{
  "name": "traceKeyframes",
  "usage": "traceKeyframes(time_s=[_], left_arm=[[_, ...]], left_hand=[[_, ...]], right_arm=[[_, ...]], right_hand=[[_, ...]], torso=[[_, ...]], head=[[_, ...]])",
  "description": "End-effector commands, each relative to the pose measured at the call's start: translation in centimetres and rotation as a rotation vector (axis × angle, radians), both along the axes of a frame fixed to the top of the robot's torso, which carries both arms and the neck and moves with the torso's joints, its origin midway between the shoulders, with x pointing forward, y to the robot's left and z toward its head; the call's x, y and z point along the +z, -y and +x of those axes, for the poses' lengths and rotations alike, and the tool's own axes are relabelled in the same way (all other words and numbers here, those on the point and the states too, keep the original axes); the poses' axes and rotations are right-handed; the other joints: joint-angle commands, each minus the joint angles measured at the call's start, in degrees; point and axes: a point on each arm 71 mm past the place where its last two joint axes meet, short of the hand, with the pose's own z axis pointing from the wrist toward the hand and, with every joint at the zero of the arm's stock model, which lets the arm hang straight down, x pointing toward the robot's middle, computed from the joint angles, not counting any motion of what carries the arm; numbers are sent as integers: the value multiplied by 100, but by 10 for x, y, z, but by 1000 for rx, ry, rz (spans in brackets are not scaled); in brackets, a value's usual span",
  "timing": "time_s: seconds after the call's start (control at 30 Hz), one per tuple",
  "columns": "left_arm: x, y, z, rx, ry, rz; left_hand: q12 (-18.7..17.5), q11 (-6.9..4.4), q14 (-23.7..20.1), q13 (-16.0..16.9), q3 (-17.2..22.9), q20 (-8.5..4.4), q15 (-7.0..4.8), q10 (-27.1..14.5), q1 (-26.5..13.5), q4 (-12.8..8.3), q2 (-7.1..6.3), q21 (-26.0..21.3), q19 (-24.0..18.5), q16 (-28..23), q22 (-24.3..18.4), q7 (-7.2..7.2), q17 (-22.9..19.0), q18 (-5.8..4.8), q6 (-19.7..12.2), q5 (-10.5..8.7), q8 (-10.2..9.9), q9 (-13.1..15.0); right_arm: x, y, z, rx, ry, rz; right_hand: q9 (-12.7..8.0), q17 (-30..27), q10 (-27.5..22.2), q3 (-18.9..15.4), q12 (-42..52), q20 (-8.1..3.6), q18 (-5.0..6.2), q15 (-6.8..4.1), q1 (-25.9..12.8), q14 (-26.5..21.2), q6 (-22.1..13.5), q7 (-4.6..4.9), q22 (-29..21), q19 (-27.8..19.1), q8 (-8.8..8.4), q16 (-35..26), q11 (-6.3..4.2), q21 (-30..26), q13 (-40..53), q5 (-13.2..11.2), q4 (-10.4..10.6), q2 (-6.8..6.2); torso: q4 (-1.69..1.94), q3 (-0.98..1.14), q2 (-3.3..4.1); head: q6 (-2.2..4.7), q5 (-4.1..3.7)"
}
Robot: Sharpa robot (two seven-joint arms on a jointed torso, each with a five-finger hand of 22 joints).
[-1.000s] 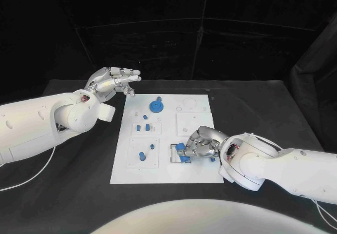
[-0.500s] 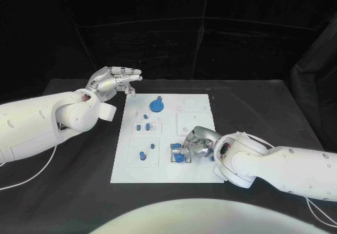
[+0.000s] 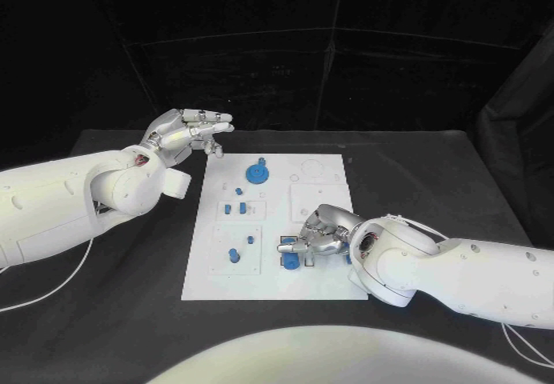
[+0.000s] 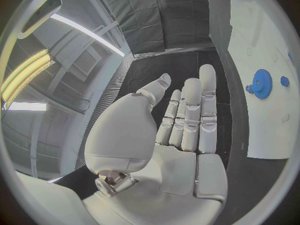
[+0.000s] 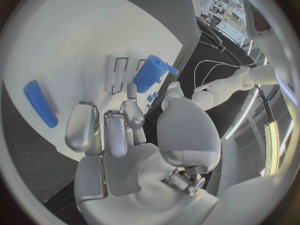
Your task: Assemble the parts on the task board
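The white task board lies in the middle of the black table. My right hand is low over the board's near middle. Its thumb and a finger pinch a stubby blue part beside a rectangular recess. A blue bar lies flat on the board close to the other fingers. My left hand hovers off the board's far left corner, fingers apart and holding nothing. A blue gear sits at the board's far end.
Small blue pieces stand on the board's left half: one near the gear, a pair below it, and two more nearer me. Black table surrounds the board.
My right hand has shifted a little to the left over the board with the blue part in its fingers. The left hand has stayed where it was.
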Motion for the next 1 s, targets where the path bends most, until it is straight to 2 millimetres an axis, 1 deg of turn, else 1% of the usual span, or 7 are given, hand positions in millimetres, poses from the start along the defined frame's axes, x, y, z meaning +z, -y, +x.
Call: traceKeyframes(time_s=[0.03,0.07,0.17,0.33,0.47,0.7,1.0], left_arm=[[1,1,0,-10,1,-10],[1,1,0,-10,1,-10],[1,1,0,-10,1,-10],[1,1,0,-10,0,-9],[1,1,0,-10,0,-9],[1,0,1,-10,-2,-8],[0,1,1,-13,-4,-8]], left_hand=[[35,6,-40,-9,-31,20,-3,-39,3,-8,58,-33,-22,20,-6,20,-5,76,-2,12,38,-5],[35,6,-40,-9,-31,20,-3,-39,3,-8,58,-33,-22,20,-6,20,-5,76,-2,12,38,-5],[35,6,-40,-9,-31,20,-3,-39,3,-8,58,-33,-22,20,-6,20,-5,76,-2,12,38,-5],[35,6,-40,-9,-31,20,-3,-39,3,-8,58,-33,-22,20,-6,20,-5,76,-2,12,38,-5],[35,6,-40,-9,-31,20,-3,-39,3,-8,58,-33,-22,20,-6,20,-5,76,-2,12,38,-5],[35,6,-40,-9,-31,20,-3,-39,3,-8,58,-33,-22,20,-6,20,-5,76,-2,12,38,-5],[35,6,-40,-9,-31,20,-3,-39,3,-8,58,-33,-22,20,-6,20,-5,76,-2,12,38,-5]], right_arm=[[3,1,0,11,34,-2],[3,1,-1,20,35,-3],[4,1,-2,39,38,-5],[6,1,-5,74,48,-8],[8,2,-6,84,60,0],[11,3,-8,98,75,16],[11,1,-7,103,78,25]], right_hand=[[25,77,-44,144,-19,12,-39,33,345,338,-27,-2,0,-34,3,-33,1,-26,1,254,-36,158],[38,83,-38,205,-22,11,-40,31,577,340,-21,-5,9,-28,10,-35,-2,-25,7,403,-103,238],[61,97,-28,236,-25,7,-44,26,884,345,-8,-11,25,-20,24,-34,-8,-24,19,548,-245,328],[140,130,-21,246,-44,-12,-49,-1,1312,353,110,-53,65,-4,150,-25,-43,-12,17,601,-548,364],[177,155,-8,232,-31,-24,-54,-13,1403,358,138,-69,90,6,210,-15,-57,-3,36,586,-635,394],[200,179,19,211,10,-31,-60,-20,1391,364,158,-79,124,19,248,-3,-66,13,78,593,-644,427],[212,185,26,206,14,-35,-61,-24,1394,366,160,-85,127,21,266,-1,-71,14,83,598,-653,460]], torso=[[0,5,-3],[-2,7,-4],[-4,9,-4],[-3,11,-5],[1,8,0],[-2,6,0],[19,0,3]], head=[[-3,3],[-4,4],[-5,6],[-6,9],[-8,6],[-6,6],[-18,0]])
